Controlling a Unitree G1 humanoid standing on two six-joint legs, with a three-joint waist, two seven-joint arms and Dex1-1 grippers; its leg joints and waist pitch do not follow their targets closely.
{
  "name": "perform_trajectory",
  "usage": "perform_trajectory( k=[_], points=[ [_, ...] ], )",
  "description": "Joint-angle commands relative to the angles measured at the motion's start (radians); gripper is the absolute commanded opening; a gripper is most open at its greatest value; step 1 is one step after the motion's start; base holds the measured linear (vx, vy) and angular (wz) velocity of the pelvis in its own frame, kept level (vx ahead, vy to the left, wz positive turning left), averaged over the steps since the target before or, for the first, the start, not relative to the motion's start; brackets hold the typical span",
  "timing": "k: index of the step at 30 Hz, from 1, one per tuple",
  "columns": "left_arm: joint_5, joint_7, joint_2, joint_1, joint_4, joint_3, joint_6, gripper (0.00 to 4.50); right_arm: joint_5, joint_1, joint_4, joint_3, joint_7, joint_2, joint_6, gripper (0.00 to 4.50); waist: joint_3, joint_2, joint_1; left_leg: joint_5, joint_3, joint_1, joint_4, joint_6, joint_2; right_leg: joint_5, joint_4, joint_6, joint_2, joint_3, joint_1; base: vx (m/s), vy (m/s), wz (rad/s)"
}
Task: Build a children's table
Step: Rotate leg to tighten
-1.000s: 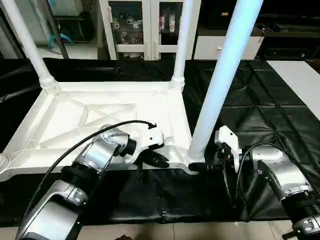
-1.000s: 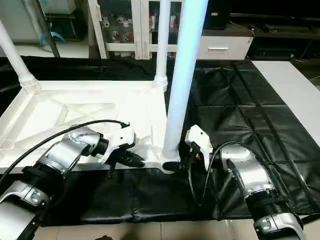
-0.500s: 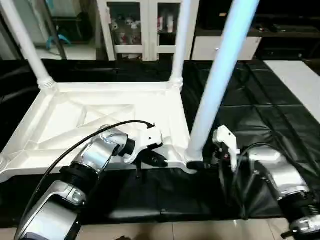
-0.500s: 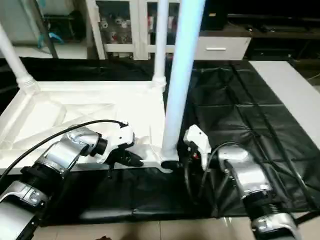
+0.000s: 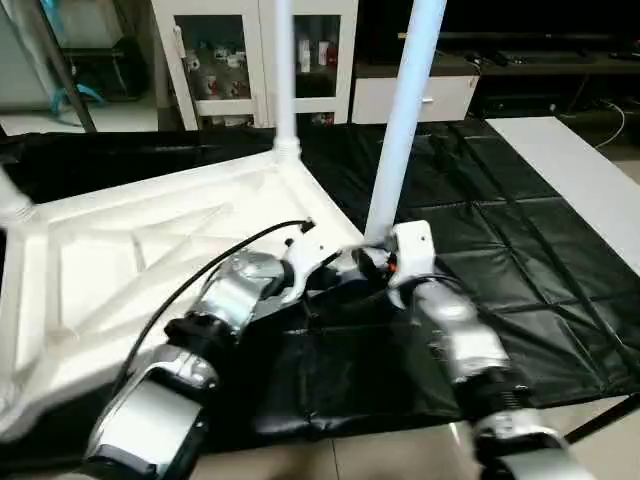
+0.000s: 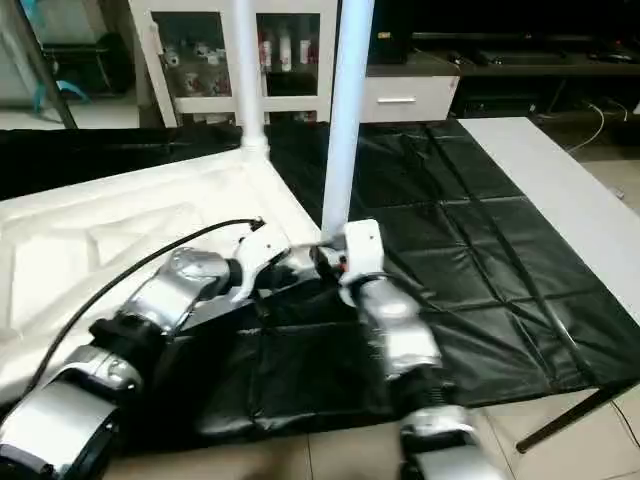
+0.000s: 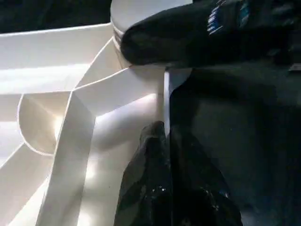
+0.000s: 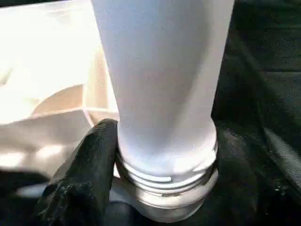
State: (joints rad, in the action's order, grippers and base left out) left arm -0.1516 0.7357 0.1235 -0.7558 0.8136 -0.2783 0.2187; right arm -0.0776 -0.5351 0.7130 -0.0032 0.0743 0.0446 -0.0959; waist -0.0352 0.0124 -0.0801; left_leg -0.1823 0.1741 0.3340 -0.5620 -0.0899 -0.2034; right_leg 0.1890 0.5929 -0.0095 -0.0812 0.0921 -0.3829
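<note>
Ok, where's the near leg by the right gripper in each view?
Left eye: leg right of centre, up to the top edge.
Right eye: centre, reaching the top edge.
Left wrist: its foot at the top edge.
Right wrist: upright, middle.
Shared landmark: socket at the tabletop corner.

Both upright table legs run off the top edge — the near leg and the far leg have no visible upper ends. The tabletop is cut off at the left edge, and the silver forearms cover its near rim. In the right wrist view, one black finger shows beside the leg's threaded base; the other is on the other side, dark against the black cover. Cabinet contents are too small to identify.
</note>
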Motion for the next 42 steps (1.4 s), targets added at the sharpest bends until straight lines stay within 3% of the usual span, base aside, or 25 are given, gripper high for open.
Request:
perform_trajectory(
  k=[1,2,3,8,11,14,17,18,19,20,22,23,24,25,27,31,33,35,36,40,42],
  points=[
    [0.005,-0.018,-0.029,-0.011,0.012,-0.007,-0.014,0.00,0.014,0.016,0.105,0.001,-0.078,0.038,-0.007,2.72,0.045,0.001,0.000,-0.308,-0.012,0.002,0.074,-0.011,-0.024,0.325,-0.090,-0.158,-0.072,-0.055,0.026,0.000,0.000,0.00],
    [0.005,-0.019,-0.030,-0.012,0.014,-0.007,-0.014,0.00,0.016,0.014,0.106,0.006,-0.070,0.043,0.000,2.72,0.045,0.001,0.001,-0.308,-0.011,0.002,0.074,-0.009,-0.024,0.317,-0.089,-0.160,-0.071,-0.055,0.027,0.000,0.000,0.00],
    [0.006,-0.017,-0.031,-0.012,0.017,-0.008,-0.015,0.00,0.015,0.010,0.106,0.021,-0.025,0.056,0.016,2.72,0.046,-0.006,-0.001,-0.298,-0.009,0.003,0.074,0.000,-0.023,0.297,-0.087,-0.162,-0.071,-0.055,0.030,0.000,0.000,0.00],
    [0.005,-0.014,-0.029,-0.010,0.025,-0.006,-0.026,0.00,0.004,0.007,0.087,0.022,0.028,0.066,0.048,2.72,0.046,-0.007,-0.005,-0.262,-0.009,0.008,0.075,0.018,-0.025,0.278,-0.084,-0.162,-0.073,-0.057,0.037,0.000,0.000,0.00],
    [0.005,0.005,-0.022,-0.003,0.026,-0.006,-0.037,0.00,0.000,0.018,0.048,0.029,0.074,0.048,0.091,3.45,0.046,-0.007,-0.005,-0.258,-0.008,0.007,0.075,0.019,-0.027,0.268,-0.083,-0.167,-0.073,-0.058,0.036,0.000,0.000,0.00],
    [0.009,0.052,-0.006,0.010,0.014,-0.013,-0.041,0.00,-0.008,0.030,-0.014,0.022,0.115,-0.006,0.108,3.64,0.049,-0.009,-0.009,-0.244,-0.007,0.007,0.073,0.028,-0.028,0.223,-0.079,-0.175,-0.072,-0.058,0.039,0.000,0.000,0.00],
    [0.013,0.105,0.014,0.025,-0.001,-0.023,-0.039,0.00,-0.033,0.042,-0.082,0.014,0.210,-0.067,0.072,3.89,0.059,-0.011,-0.012,-0.147,-0.006,0.017,0.062,0.051,-0.026,0.071,-0.058,-0.207,-0.070,-0.058,0.048,0.000,0.000,0.00],
    [0.015,0.126,0.021,0.031,-0.008,-0.028,-0.038,0.00,-0.045,0.047,-0.106,0.016,0.261,-0.092,0.052,3.94,0.062,-0.002,-0.014,-0.104,-0.006,0.019,0.056,0.068,-0.026,0.000,-0.051,-0.220,-0.069,-0.056,0.048,0.000,0.000,0.00],
    [0.015,0.136,0.025,0.033,-0.011,-0.030,-0.037,0.00,-0.050,0.050,-0.116,0.018,0.288,-0.105,0.043,4.02,0.065,-0.009,-0.015,-0.065,-0.005,0.022,0.051,0.091,-0.023,-0.076,-0.044,-0.238,-0.067,-0.056,0.051,0.000,0.000,0.00],
    [0.016,0.141,0.026,0.035,-0.013,-0.031,-0.036,0.00,-0.052,0.052,-0.122,0.021,0.303,-0.113,0.040,4.14,0.064,-0.009,-0.014,-0.055,-0.004,0.023,0.049,0.103,-0.022,-0.096,-0.042,-0.245,-0.066,-0.055,0.050,0.000,0.000,0.00],
    [0.018,0.192,0.045,0.045,-0.022,-0.042,-0.030,0.00,-0.048,0.071,-0.167,0.061,0.447,-0.199,0.022,4.33,0.061,-0.004,-0.020,-0.088,-0.003,0.019,0.048,0.119,-0.025,-0.073,-0.048,-0.259,-0.066,-0.051,0.050,0.000,0.000,0.00],
    [0.018,0.198,0.048,0.046,-0.023,-0.043,-0.030,0.00,-0.047,0.073,-0.171,0.066,0.464,-0.209,0.021,4.33,0.059,-0.005,-0.020,-0.093,-0.002,0.021,0.048,0.118,-0.026,-0.062,-0.048,-0.260,-0.068,-0.053,0.050,0.000,0.000,0.00],
    [0.018,0.252,0.068,0.053,-0.029,-0.057,-0.030,0.00,-0.056,0.095,-0.221,0.103,0.616,-0.294,-0.004,4.36,0.058,0.002,-0.022,-0.122,-0.003,0.019,0.049,0.117,-0.025,-0.027,-0.051,-0.261,-0.066,-0.050,0.052,0.000,0.000,0.00],
    [0.017,0.304,0.089,0.057,-0.036,-0.073,-0.029,0.00,-0.084,0.118,-0.275,0.125,0.750,-0.369,-0.038,4.43,0.054,-0.002,-0.024,-0.145,-0.001,0.020,0.049,0.115,-0.028,0.000,-0.055,-0.254,-0.066,-0.052,0.051,0.000,0.000,0.00],
    [0.015,0.341,0.103,0.060,-0.042,-0.085,-0.031,0.00,-0.102,0.132,-0.306,0.136,0.823,-0.411,-0.059,4.43,0.052,-0.004,-0.029,-0.172,-0.002,0.018,0.051,0.115,-0.030,0.043,-0.061,-0.247,-0.068,-0.052,0.053,0.000,0.000,0.00],
    [0.017,0.429,0.133,0.072,-0.073,-0.113,-0.024,0.00,-0.130,0.146,-0.339,0.139,0.906,-0.460,-0.094,4.43,0.045,-0.008,-0.036,-0.233,-0.004,0.012,0.060,0.069,-0.033,0.275,-0.082,-0.200,-0.076,-0.051,0.045,0.000,0.000,0.00],
    [0.028,0.518,0.162,0.092,-0.116,-0.142,-0.010,0.00,-0.141,0.153,-0.353,0.147,0.955,-0.486,-0.107,4.43,0.045,-0.007,-0.038,-0.231,-0.004,0.010,0.060,0.066,-0.036,0.283,-0.083,-0.196,-0.075,-0.053,0.042,0.000,0.000,0.00],
    [0.038,0.573,0.180,0.105,-0.145,-0.159,0.002,0.00,-0.147,0.158,-0.363,0.152,0.982,-0.500,-0.116,4.43,0.046,-0.003,-0.038,-0.209,-0.005,0.014,0.061,0.064,-0.038,0.240,-0.076,-0.208,-0.073,-0.053,0.041,0.000,0.000,0.00],
    [0.045,0.619,0.196,0.117,-0.175,-0.174,0.015,0.00,-0.157,0.162,-0.376,0.158,1.007,-0.513,-0.132,4.43,0.051,-0.002,-0.042,-0.200,-0.004,0.008,0.059,0.063,-0.040,0.203,-0.070,-0.221,-0.073,-0.053,0.041,0.000,0.000,0.00],
    [0.048,0.662,0.210,0.135,-0.211,-0.189,0.041,0.00,-0.142,0.169,-0.392,0.177,1.031,-0.522,-0.124,4.43,0.053,0.000,-0.056,-0.162,-0.001,0.010,0.053,0.073,-0.039,0.104,-0.058,-0.250,-0.070,-0.053,0.040,0.000,0.000,0.00],
    [0.045,0.658,0.211,0.136,-0.214,-0.191,0.041,0.00,-0.125,0.173,-0.394,0.189,1.032,-0.522,-0.106,4.43,0.052,-0.001,-0.059,-0.177,-0.001,0.010,0.054,0.064,-0.037,0.130,-0.061,-0.245,-0.073,-0.053,0.040,0.000,0.000,0.00]
  ],
)
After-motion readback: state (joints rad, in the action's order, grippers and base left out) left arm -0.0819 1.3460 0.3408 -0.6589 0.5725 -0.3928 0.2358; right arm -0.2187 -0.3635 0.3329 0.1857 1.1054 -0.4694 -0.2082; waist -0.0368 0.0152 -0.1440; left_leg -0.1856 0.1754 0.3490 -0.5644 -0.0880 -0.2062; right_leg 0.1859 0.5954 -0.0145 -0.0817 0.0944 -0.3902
